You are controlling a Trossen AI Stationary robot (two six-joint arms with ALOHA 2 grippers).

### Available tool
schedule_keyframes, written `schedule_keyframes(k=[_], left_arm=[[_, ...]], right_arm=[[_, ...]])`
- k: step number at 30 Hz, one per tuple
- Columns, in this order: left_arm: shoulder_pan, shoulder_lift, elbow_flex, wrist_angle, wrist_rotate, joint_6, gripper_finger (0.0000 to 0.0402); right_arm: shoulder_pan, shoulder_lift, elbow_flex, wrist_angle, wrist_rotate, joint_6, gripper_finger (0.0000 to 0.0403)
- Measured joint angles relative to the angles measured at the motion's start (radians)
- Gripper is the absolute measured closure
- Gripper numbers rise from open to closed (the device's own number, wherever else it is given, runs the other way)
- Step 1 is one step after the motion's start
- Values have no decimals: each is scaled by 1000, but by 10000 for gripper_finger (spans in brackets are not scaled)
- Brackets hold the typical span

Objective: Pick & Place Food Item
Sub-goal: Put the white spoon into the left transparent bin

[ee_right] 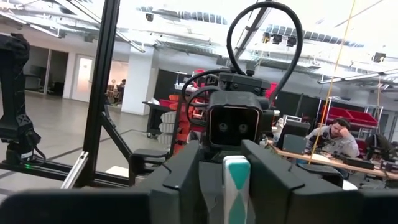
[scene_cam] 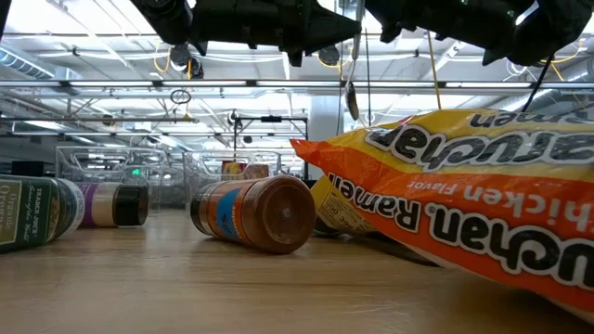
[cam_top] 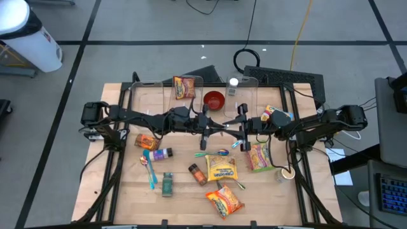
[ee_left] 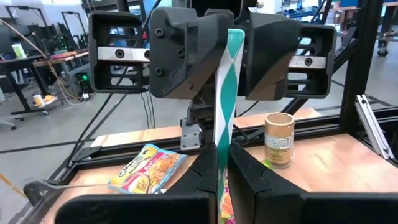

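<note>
Over centre of wooden tabletop (cam_top: 127, 191), striped spoon (ee_left: 222, 118) clamped by left gripper (ee_left: 222, 165); right gripper (ee_left: 228, 59) fingers slightly apart around it. Probably light, stiff, slippery; best held mid-handle.

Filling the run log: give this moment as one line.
phase: mid-air handover | left pincer: shut on striped spoon | right pincer: at the same handle

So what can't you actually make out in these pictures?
- Left wrist view: the striped handle has its near end hidden in the jaws of the left gripper.
- Low view: the ramen packet is cut off by the right edge and hides the table behind it.
- Left wrist view: the label on the jar is too small to read.
</note>
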Motion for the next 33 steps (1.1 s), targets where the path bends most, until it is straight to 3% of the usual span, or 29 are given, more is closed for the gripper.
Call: schedule_keyframes(k=[7,13,18,27,33], left_arm=[[1,0,0,4,-1,4,391],[0,-8,-1,0,1,15,391],[0,-61,-1,-41,-6,61,391],[0,-297,-1,-301,-43,109,391],[-27,-428,-1,-481,-52,119,391]], right_arm=[[0,-22,0,0,-1,-12,220],[0,-61,0,-22,1,-40,190],[0,-98,0,-99,2,-65,186],[-3,-113,0,-156,13,-84,196],[-9,-110,0,-205,131,-82,197]])
